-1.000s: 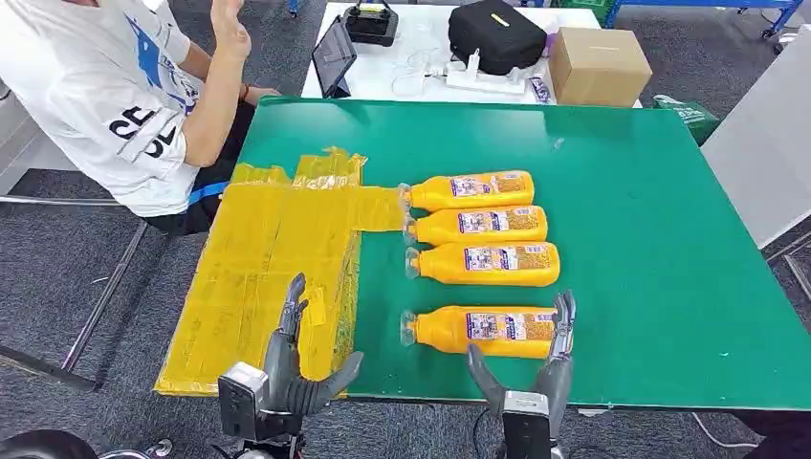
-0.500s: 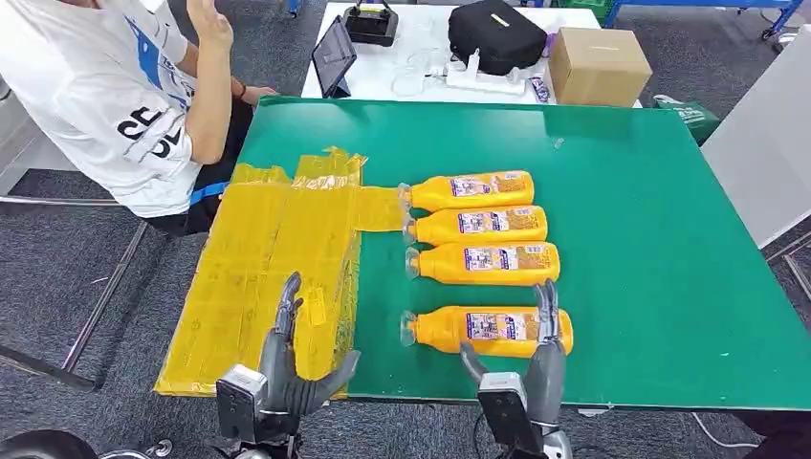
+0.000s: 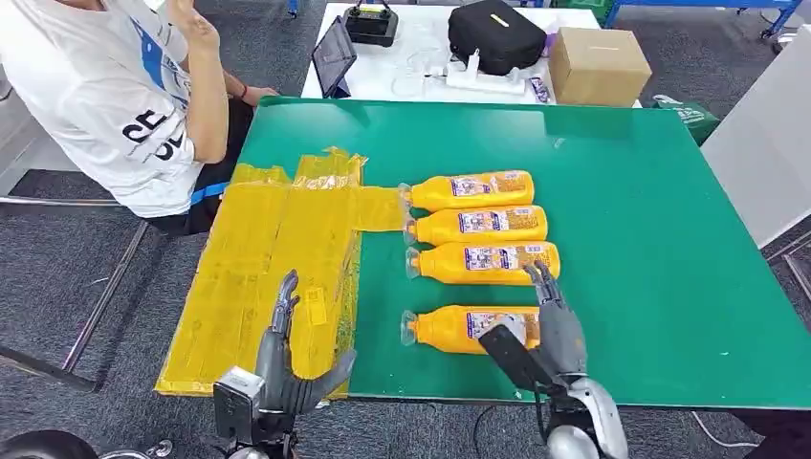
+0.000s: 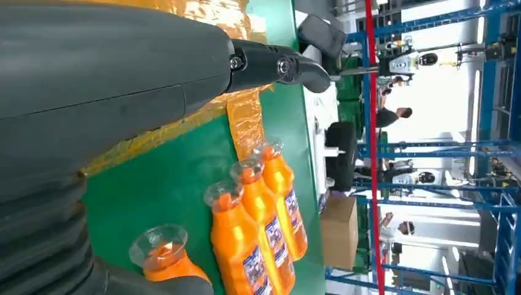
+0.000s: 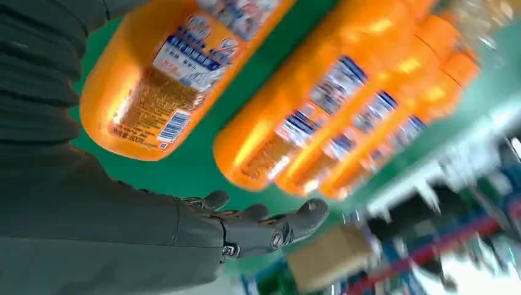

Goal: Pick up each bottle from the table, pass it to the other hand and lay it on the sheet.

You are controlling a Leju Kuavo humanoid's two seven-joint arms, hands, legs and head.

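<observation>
Grey fingers of the right hand [image 3: 547, 330] reach over the base end of the nearest bottle [image 3: 461, 328], spread apart and not closed on anything; in the right wrist view the fingers [image 5: 270, 228] stand clear of the orange body, with green showing between. That bottle lies on its side on the green tabletop [image 3: 650, 249], its clear cap pointing away from this hand toward the yellow sheet [image 3: 268, 258]. Just beyond the hand's fingertips lie three more bottles [image 3: 478, 225], side by side and parallel, close enough that a sloppy reach could nudge the nearest of them.

To take the bottle well, I judge the hand should come down over the labelled middle, not the rounded base, so the smooth plastic does not roll out, and should close thumb against fingers across the width.

Further off, the left hand [image 3: 287, 368] hangs open over the near edge of the sheet, holding nothing, well placed to receive the pass. A person [image 3: 115, 96] sits beyond the sheet's far side.
</observation>
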